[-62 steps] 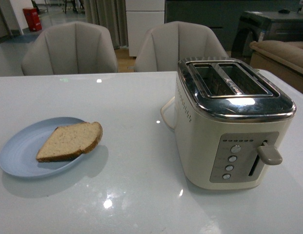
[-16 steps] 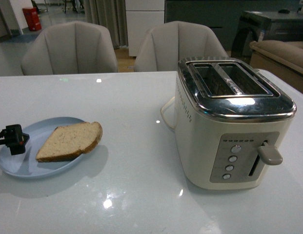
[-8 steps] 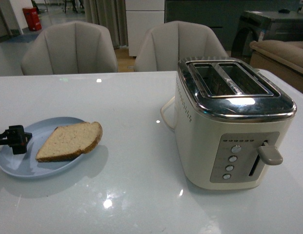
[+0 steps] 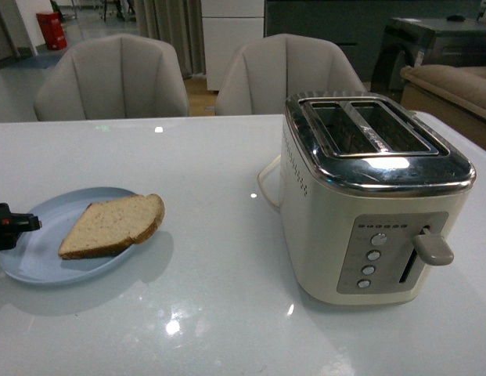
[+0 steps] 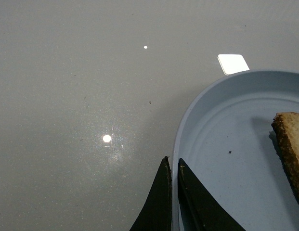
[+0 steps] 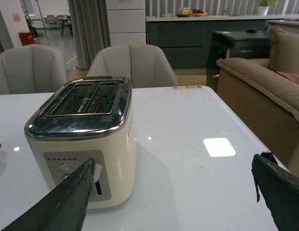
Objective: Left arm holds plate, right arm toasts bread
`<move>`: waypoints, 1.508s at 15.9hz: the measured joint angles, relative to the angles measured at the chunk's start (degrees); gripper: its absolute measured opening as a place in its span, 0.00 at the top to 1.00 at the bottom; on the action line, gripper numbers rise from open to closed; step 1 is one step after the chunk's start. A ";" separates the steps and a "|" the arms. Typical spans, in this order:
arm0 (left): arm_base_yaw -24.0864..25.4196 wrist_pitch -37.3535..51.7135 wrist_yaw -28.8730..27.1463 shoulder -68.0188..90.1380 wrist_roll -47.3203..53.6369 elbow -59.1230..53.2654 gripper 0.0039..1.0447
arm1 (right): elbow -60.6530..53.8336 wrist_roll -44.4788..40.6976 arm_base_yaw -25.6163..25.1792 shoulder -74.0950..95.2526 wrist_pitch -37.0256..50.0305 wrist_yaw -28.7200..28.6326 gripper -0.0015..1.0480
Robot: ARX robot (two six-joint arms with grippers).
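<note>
Left gripper [image 5: 173,160] retreated leftward, jaws nearly closed pinching plate [image 5: 221,120] rim; bread [image 5: 290,139] beyond.

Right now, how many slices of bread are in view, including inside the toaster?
1. The bread lies on the plate, overhanging its rim toward the toaster. Both toaster slots look empty, though their depths are hidden.

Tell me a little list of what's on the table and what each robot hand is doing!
Table: white, shiny
Plate: pale blue, left side of table
Bread: one slice lying on the plate
Toaster: cream, both slots empty
Left hand: shut on the plate's rim
Right hand: open, facing the toaster, holding nothing
</note>
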 joint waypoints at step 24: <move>-15.72 -37.48 -2.16 -55.23 -23.58 -20.90 0.98 | 0.00 0.00 0.00 0.00 0.00 0.00 0.06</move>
